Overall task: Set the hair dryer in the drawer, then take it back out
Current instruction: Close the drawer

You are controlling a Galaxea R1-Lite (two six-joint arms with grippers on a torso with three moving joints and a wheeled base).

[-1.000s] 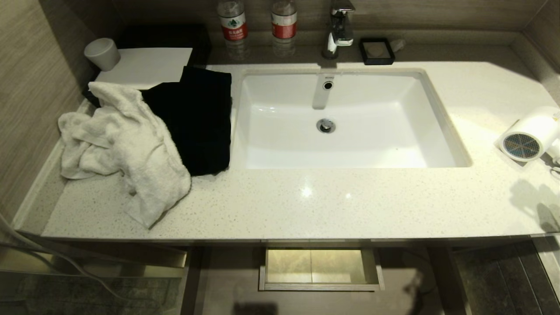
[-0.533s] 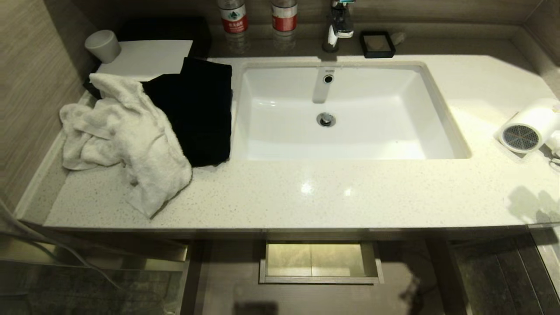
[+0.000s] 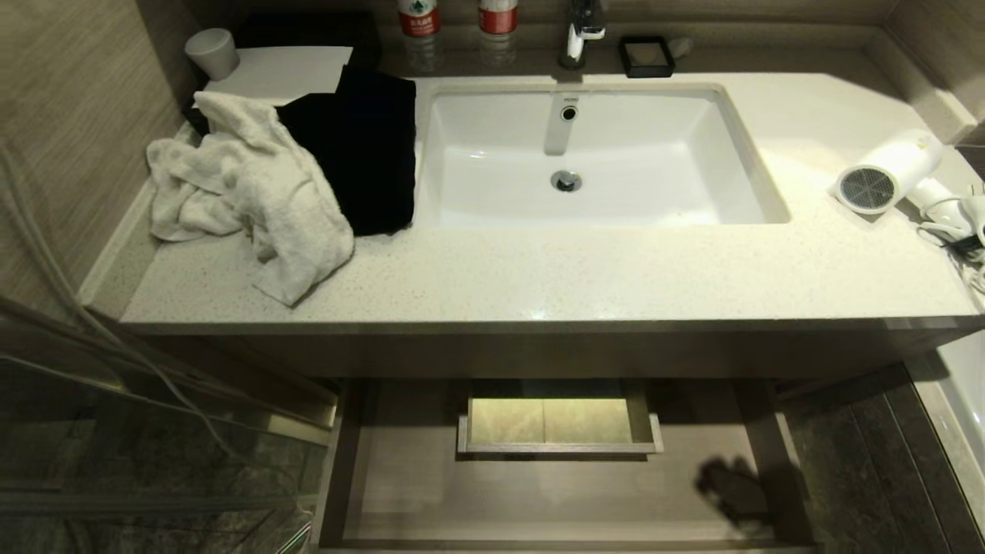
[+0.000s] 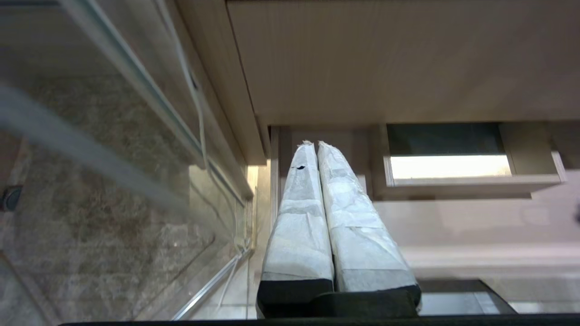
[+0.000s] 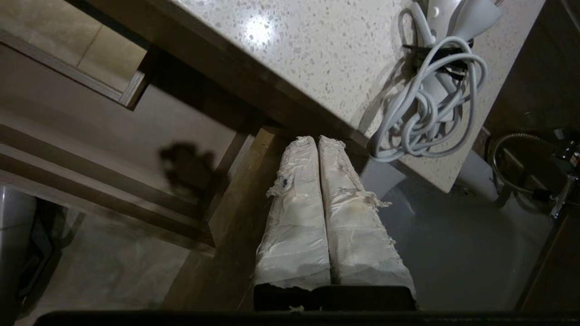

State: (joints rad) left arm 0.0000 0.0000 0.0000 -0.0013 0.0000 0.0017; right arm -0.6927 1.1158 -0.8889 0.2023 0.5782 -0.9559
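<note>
the hair dryer [image 3: 885, 175] lies on its side on the counter [image 3: 585, 269], at the far right end, past the right edge of the sink [image 3: 592, 154], with its grey grille end turned toward the sink. its bundled white cord [image 5: 426, 113] rests on the counter corner beside it, one loop hanging a little over the edge.

the right claw [image 5: 318, 141] is pressed fully together, its taped fingers [image 5: 294, 217] touching along their length and holding nothing. it hangs below counter level, just off the front right corner; the cord bundle sits just above and beyond its tips, apart from them. the drawer [image 3: 554, 477] is pulled out under the counter, off to the side of this claw toward the middle of the cabinet, and its floor is bare. the boxed cutout [image 3: 558, 419] stands at the drawer's inside back.

the left claw [image 4: 315, 144] is also closed tight with nothing between its wrapped fingers [image 4: 353, 235]. it points at the cabinet below the counter, its tips near the left inner corner of the open drawer; the boxed cutout lies beyond it and to one side.

neither claw shows in the head view. well away from both, at the counter's left end, a white towel [image 3: 246, 192] lies crumpled partly over a black cloth [image 3: 362, 146].
</note>
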